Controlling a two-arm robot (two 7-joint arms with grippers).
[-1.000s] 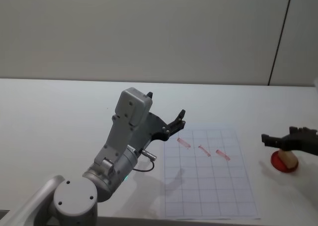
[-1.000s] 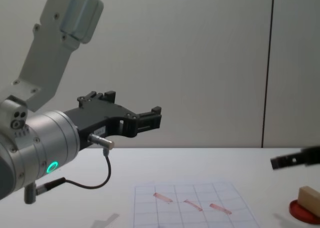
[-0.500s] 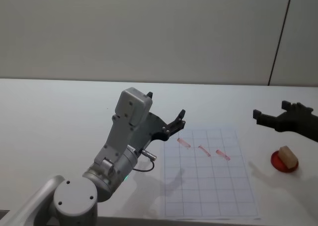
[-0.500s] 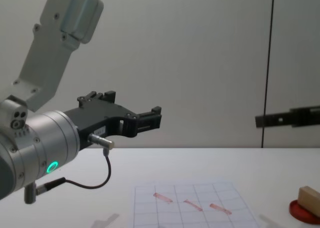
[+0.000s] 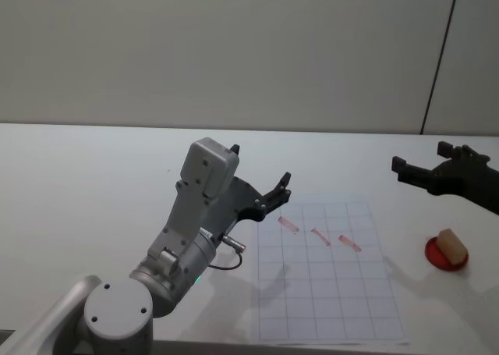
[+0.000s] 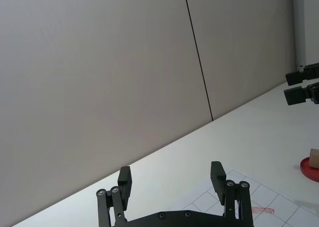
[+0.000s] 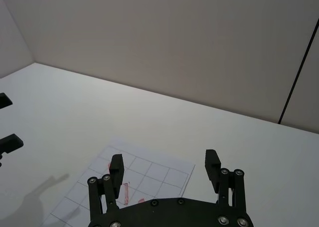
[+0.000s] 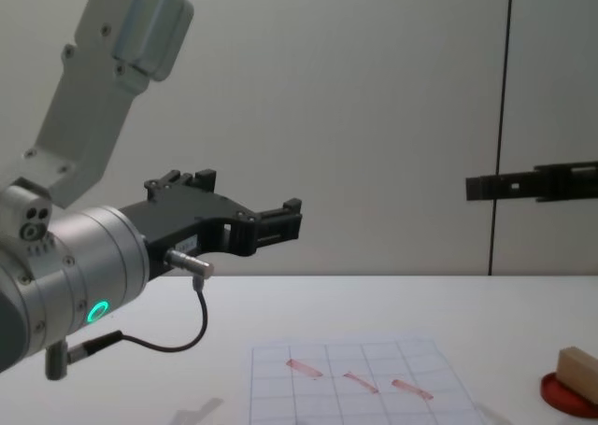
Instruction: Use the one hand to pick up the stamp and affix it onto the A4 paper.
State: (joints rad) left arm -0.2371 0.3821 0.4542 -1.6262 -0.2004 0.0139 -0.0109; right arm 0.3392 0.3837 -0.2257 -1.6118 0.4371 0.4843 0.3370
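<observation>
The stamp [image 5: 451, 244], a small tan wooden block, rests on the red round ink pad [image 5: 444, 258] at the table's right side. It also appears in the chest view as the stamp [image 8: 576, 363] low at the right edge. My right gripper [image 5: 415, 173] hovers high above the table, up and left of the stamp, open and empty; in its wrist view the right gripper [image 7: 164, 165] holds nothing. The A4 paper [image 5: 330, 285], gridded and bearing three slanted red marks, lies at centre right. My left gripper [image 5: 277, 193] stands open, raised beside the paper's left edge.
The bulky silver left arm [image 5: 191, 238] with a green-lit ring takes up the near left of the table. A dark vertical seam [image 5: 440, 58] runs down the wall behind. The white table [image 5: 93, 175] stretches bare to the left and behind the paper.
My right gripper has risen from just over the stamp and ink pad and drifted slightly left, empty. The stamp stays on the pad. The left arm has not moved.
</observation>
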